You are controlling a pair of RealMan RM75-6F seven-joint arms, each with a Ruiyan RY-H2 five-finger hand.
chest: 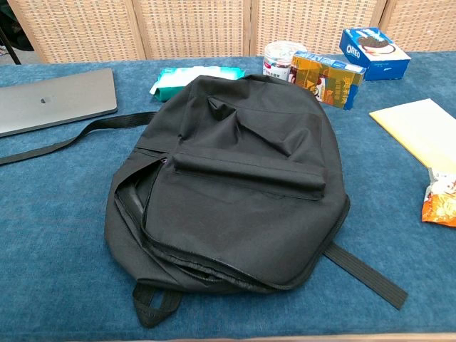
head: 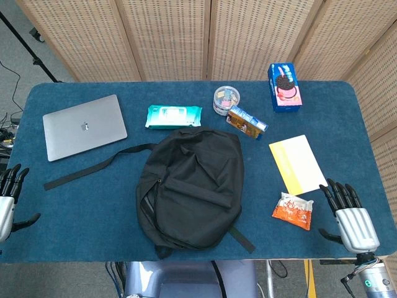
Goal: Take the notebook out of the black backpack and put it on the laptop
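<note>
The black backpack point(head: 189, 186) point(chest: 228, 178) lies flat in the middle of the blue table, its main zipper partly open along the left side. No notebook shows in the gap. The closed silver laptop point(head: 84, 126) point(chest: 53, 98) sits at the far left. My left hand point(head: 7, 198) hovers over the table's left front edge, fingers spread, holding nothing. My right hand point(head: 348, 214) hovers over the right front edge, fingers apart and empty. Neither hand appears in the chest view.
A yellow-and-white folder point(head: 298, 164) point(chest: 420, 132) lies right of the backpack, an orange snack packet point(head: 293, 211) point(chest: 440, 199) near my right hand. Behind the backpack are a wet-wipes pack point(head: 173, 116), a round tub point(head: 226, 99), a juice carton point(head: 247, 121) and a blue Oreo box point(head: 285, 87). A backpack strap point(head: 93, 166) trails left.
</note>
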